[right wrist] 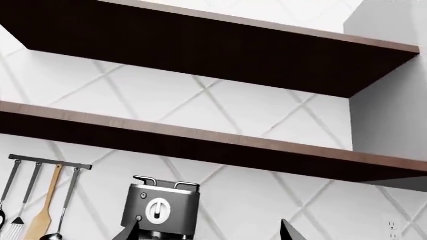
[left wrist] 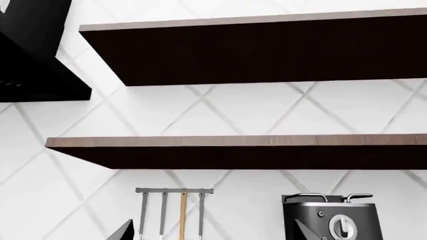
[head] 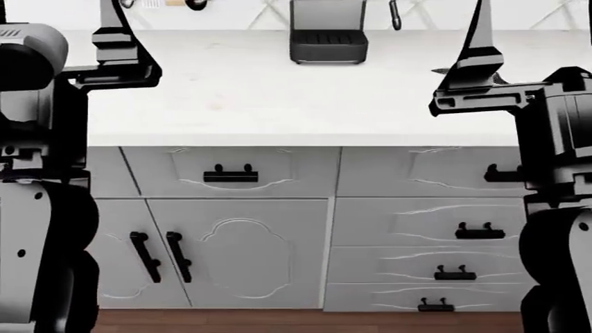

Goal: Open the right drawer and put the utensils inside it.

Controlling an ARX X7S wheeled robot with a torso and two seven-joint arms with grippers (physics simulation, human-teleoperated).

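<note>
Nothing of the task is done yet. The right drawer (head: 421, 172) sits fully shut under the bench (head: 277, 104) edge at about 4 o'clock in the head view. Its long axis runs 9 to 3 and its front faces the robot. Which 2 utensils are meant is unclear. The left pincer (left wrist: 213, 232) and right pincer (right wrist: 210, 232) are both released, empty and raised above the bench.
</note>
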